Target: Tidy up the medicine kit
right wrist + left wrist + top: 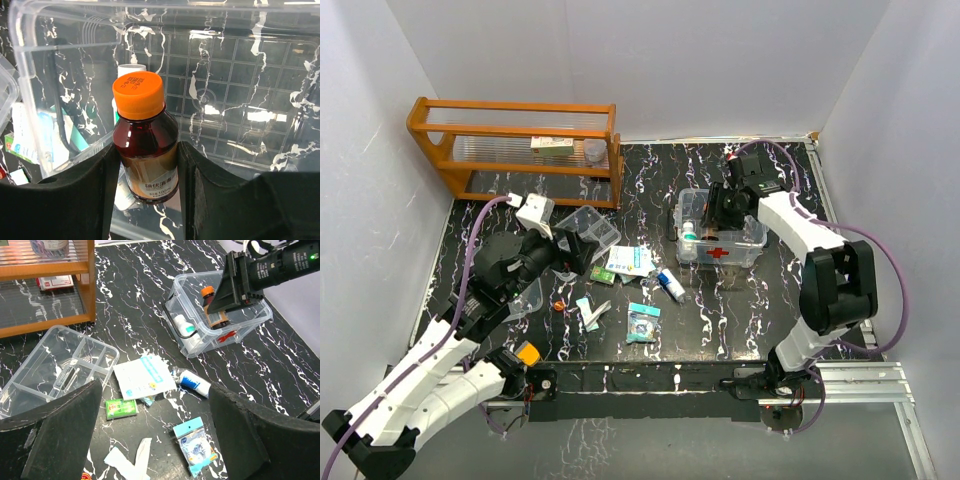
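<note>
The medicine kit's clear box (722, 243) with a red mark on its front stands right of centre, also in the left wrist view (250, 325). My right gripper (146, 167) is shut on a brown bottle (145, 145) with an orange cap, held upright inside the box (235, 65). A white bottle with a green band is in the box beside it. The clear divided tray insert (55, 365) sits on the table at the left. My left gripper (154, 392) hangs open above loose packets, holding nothing.
Under the left gripper lie a white-and-blue leaflet pack (144, 376), a green sachet (121, 408), a white-and-blue tube (194, 383), a blue bagged item (196, 446) and white strips (131, 460). The orange wooden rack (520, 150) stands at the back left.
</note>
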You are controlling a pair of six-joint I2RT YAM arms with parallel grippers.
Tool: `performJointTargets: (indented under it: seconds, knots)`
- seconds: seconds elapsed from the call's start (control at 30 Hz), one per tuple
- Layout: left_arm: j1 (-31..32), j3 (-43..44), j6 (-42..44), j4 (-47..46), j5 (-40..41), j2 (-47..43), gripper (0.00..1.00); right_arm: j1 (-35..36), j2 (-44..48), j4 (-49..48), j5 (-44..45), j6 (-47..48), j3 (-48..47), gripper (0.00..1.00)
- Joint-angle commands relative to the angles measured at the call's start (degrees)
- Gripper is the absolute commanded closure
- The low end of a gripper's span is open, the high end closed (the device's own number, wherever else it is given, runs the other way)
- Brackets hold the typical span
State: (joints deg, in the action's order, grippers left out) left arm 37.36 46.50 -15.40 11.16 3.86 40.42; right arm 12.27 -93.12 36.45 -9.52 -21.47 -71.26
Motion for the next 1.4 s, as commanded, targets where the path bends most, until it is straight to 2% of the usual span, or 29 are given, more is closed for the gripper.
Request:
performJointTargets:
  seconds: [0.0,0.3,0.43,0.67,0.77,0.9,1.2,1.27,1.37]
  knots:
    - [0.3,-0.8,-1.0,-1.2,0.7,-1.9,0.13,0.0,-1.7,-1.7,-0.4,0.8,-4.6,0.67]
    - [0.3,-1.7,-1.4,-1.9,1.4,-2.5,0.13,0.0,-6.2,1.9,1.9,4.3,-7.4,0.67]
    - [0.3,-1.4,-1.2,-1.2,1.3,-2.3,0.13,0.0,-9.8,2.4,0.4,3.3,-7.1,0.66]
    - [0.3,-2.1,-0.6,-1.8,-0.1,-2.8,0.12,0.0,-10.5,-0.9,-3.1,1.6,-3.6,0.66]
    - [0.3,-2.1,-0.2,-1.9,-1.1,-2.2,0.12,0.2,-10.8,-1.3,-5.9,0.0,-2.7,0.62]
    - [0.3,-1.5,1.0,-2.1,-3.7,-2.5,0.12,0.3,-10.4,-1.4,-5.6,-0.8,-1.1,0.62]
    - [0.3,-2.7,1.3,-3.4,-3.2,-3.7,0.11,1.2,-10.9,0.3,-9.5,-0.1,-0.1,0.67]
    - [0.3,-2.5,1.3,-3.3,-3.3,-3.5,0.11,1.9,-11.1,0.8,-8.5,-0.5,-0.1,0.63]
    - [0.3,-2.5,1.4,-3.0,-3.3,-3.3,0.11,2.1,-10.8,0.9,-5.8,-1.1,0.0,0.51]
